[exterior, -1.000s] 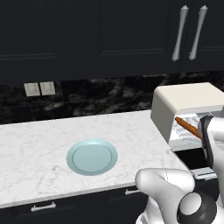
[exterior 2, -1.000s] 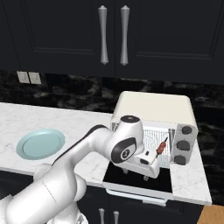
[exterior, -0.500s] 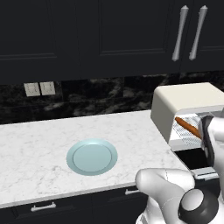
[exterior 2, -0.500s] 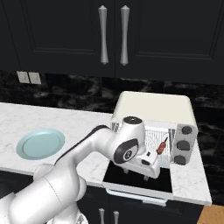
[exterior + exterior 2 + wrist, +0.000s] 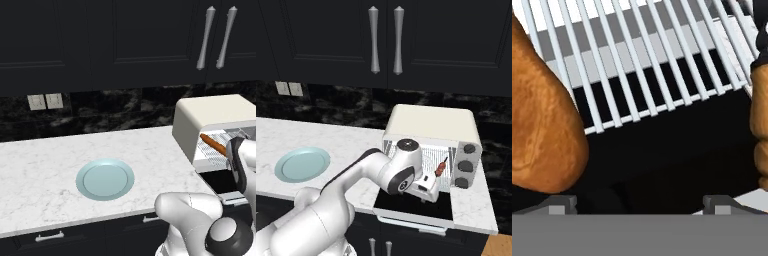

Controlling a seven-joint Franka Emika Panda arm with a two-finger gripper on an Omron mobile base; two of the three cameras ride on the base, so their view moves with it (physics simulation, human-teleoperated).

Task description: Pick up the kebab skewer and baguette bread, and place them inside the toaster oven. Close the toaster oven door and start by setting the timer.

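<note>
moved: nothing since earlier frames
gripper: jaws wide open, empty
baguette bread: on toaster oven rack
kebab skewer: on rack too

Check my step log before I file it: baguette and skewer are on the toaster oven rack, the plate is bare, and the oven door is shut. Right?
Not quite: the toaster oven door hangs open, as the right base view shows. The baguette and skewer do lie on the rack, and the plate is bare.
</note>
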